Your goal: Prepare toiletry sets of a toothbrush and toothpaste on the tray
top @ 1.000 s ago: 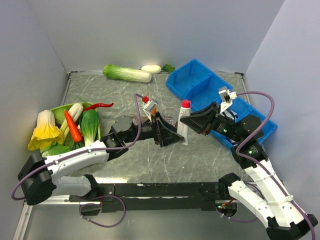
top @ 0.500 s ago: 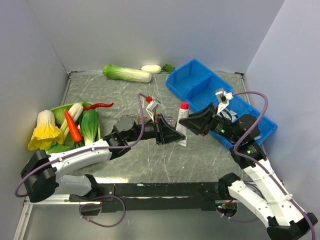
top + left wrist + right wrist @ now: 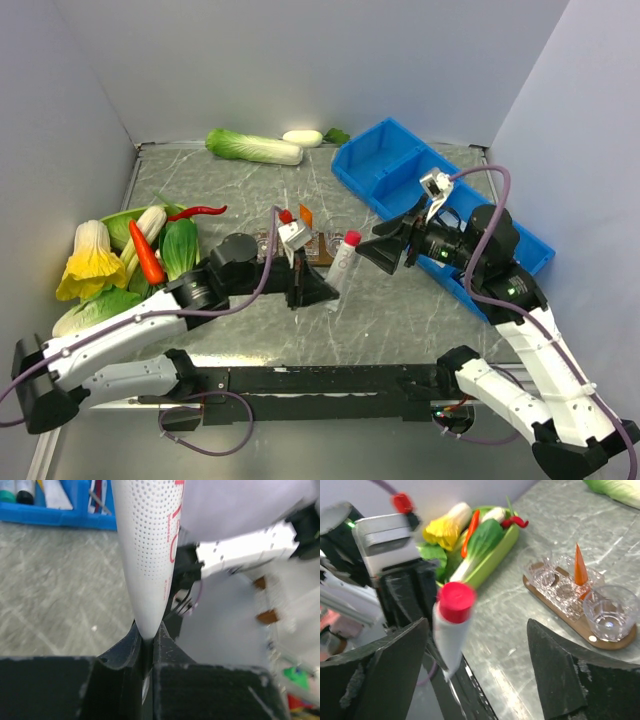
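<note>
At the middle of the top view, a white red-capped tube point(image 3: 341, 262) is pinched by its flat tail in the clenched left gripper point(image 3: 322, 295). The right gripper point(image 3: 383, 250) is spread and released beside the cap.

In the left wrist view, the crimp is seen nipped between the jaws, with a blue bin point(image 3: 50, 515) at upper left. The tube is judged light, soft and slick, best taken at the stiff crimp or cap.

In the right wrist view, the orange toothpaste point(image 3: 579, 565) stands on the tray point(image 3: 600, 639) at right, where a clear cup point(image 3: 610, 611) could be knocked.
</note>
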Controlling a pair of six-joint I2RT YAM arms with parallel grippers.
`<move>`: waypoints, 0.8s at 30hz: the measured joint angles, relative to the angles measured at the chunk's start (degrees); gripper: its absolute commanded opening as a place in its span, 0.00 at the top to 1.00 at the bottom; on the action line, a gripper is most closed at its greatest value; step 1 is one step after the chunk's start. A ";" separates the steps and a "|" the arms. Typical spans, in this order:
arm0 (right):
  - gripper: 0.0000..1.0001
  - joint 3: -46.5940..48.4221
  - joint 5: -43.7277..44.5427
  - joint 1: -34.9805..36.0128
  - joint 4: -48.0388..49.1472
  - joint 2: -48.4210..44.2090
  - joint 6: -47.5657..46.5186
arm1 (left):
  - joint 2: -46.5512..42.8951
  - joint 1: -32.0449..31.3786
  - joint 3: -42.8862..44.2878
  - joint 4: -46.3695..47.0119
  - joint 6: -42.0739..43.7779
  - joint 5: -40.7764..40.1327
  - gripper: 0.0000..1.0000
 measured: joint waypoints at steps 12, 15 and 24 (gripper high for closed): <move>0.11 8.22 -7.10 0.00 -15.19 2.86 -9.11 | -3.65 0.04 0.35 -19.39 12.55 3.80 0.99; 0.12 8.22 -7.96 0.00 -16.83 3.28 -9.99 | -3.41 0.07 0.35 -20.26 13.00 5.27 0.99; 0.18 4.31 -12.02 1.88 -15.15 5.14 -9.31 | -2.71 0.07 0.35 -20.31 13.20 8.35 0.99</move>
